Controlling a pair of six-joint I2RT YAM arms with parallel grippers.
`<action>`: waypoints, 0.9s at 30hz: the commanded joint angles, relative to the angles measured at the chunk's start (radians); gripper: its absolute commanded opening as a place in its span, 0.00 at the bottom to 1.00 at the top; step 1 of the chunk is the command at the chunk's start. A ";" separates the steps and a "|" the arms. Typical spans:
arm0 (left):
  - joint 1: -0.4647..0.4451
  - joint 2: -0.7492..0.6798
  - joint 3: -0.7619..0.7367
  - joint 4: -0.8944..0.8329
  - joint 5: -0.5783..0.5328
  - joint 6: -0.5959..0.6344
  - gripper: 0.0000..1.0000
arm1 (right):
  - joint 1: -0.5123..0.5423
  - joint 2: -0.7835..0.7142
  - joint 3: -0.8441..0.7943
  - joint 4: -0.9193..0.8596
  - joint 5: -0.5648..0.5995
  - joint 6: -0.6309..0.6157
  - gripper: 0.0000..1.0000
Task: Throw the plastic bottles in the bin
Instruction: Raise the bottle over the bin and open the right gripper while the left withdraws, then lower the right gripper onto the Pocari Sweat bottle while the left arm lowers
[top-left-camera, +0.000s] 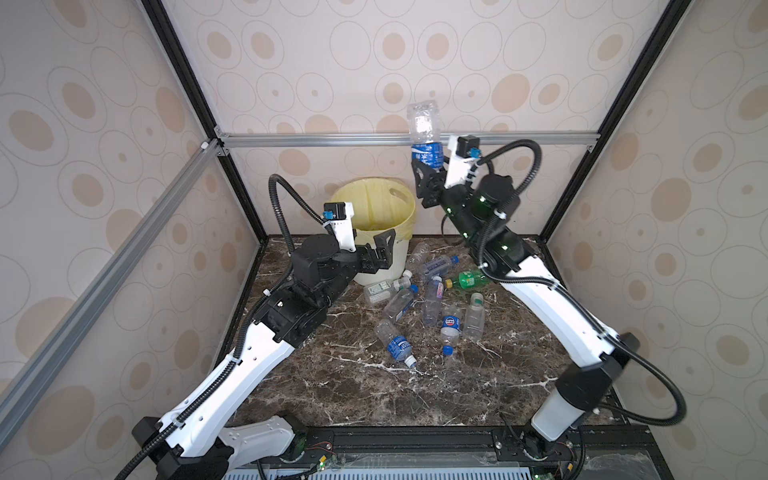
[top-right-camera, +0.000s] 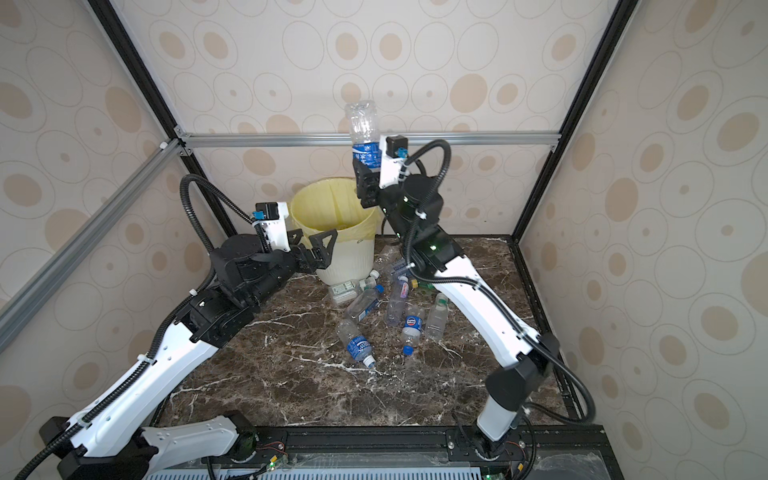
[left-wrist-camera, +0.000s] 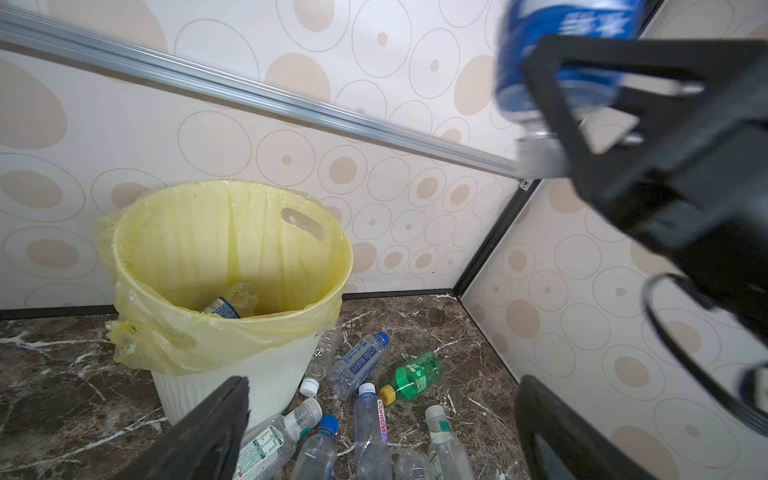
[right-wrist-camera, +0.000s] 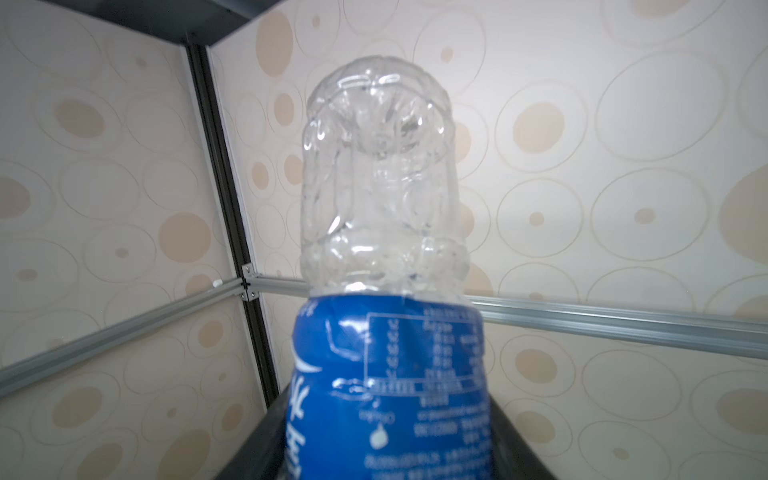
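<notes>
My right gripper (top-left-camera: 428, 164) is raised beside the bin's far right rim, higher than the rim, and is shut on a clear plastic bottle with a blue label (top-left-camera: 424, 129) (right-wrist-camera: 382, 249). The bottle stands cap down, base up. The cream bin (top-left-camera: 409, 216) (left-wrist-camera: 187, 249), lined with a yellow bag, stands at the back of the table; a bottle (left-wrist-camera: 222, 308) lies inside it. Several more plastic bottles (top-left-camera: 432, 295) lie on the marble top in front of the bin, one of them green (left-wrist-camera: 415, 374). My left gripper (top-right-camera: 311, 241) (left-wrist-camera: 382, 436) hangs open and empty by the bin's near left side.
The dark marble table (top-left-camera: 353, 386) is boxed in by patterned walls and a black and aluminium frame (top-left-camera: 374, 139). The right arm (top-left-camera: 540, 299) slants over the bottles on the right. A clear bottle with a white cap (left-wrist-camera: 308, 387) lies by the bin's foot.
</notes>
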 joint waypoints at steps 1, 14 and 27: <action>0.008 -0.045 0.016 -0.044 -0.030 0.032 0.99 | -0.006 0.228 0.223 -0.239 -0.045 0.025 0.71; 0.024 -0.096 -0.049 -0.075 -0.060 0.047 0.99 | -0.006 0.222 0.263 -0.204 -0.042 0.048 1.00; 0.027 -0.053 -0.081 -0.116 -0.047 0.007 0.99 | -0.011 0.044 -0.015 -0.161 -0.045 0.038 1.00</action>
